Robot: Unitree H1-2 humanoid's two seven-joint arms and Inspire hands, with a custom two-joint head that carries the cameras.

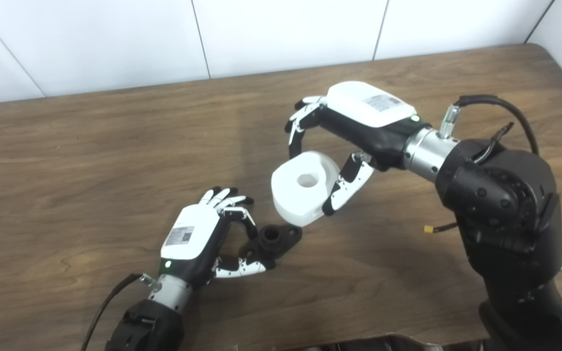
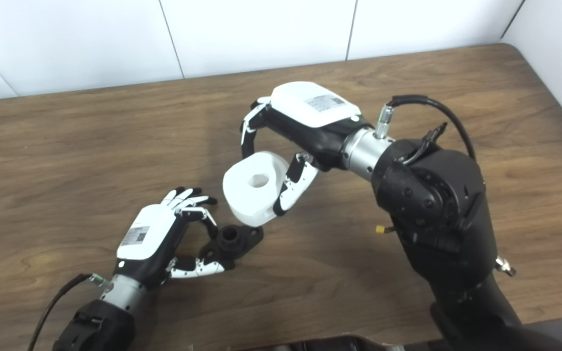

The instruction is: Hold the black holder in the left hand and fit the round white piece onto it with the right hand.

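Right hand (image 1: 354,126) grips round white piece (image 1: 305,187) just above black holder (image 1: 273,239).

Both hands, left hand (image 1: 194,237) and right hand (image 1: 359,117), wear white labelled shells over black-and-white fingers (image 1: 347,187) (green lights at wrists).

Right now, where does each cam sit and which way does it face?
Left eye view: on the head, looking down at the wooden table; both arms enter from the bottom edge, left hand at the black holder.
Right eye view: beside it, set slightly right, same downward aim; right hand holds the round white piece.
Shared: same hands, both parts, table, white wall.
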